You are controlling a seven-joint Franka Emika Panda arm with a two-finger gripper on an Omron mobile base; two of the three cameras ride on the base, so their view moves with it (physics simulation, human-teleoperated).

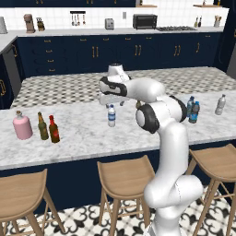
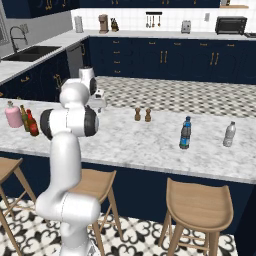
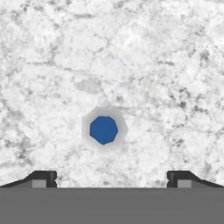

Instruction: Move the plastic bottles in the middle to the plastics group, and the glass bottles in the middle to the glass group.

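The clear water bottle (image 1: 111,115) stands upright on the marble counter (image 1: 83,133), well apart from the glass group and from the plastics group, its long axis vertical and its blue cap (image 3: 103,130) pointing straight up at the hand. The gripper (image 3: 112,178) hangs directly above it, jaws fully spread and holding nothing. The step in hand appears to be the approach to this bottle; next the hand should descend so the fingers straddle the bottle, then close.
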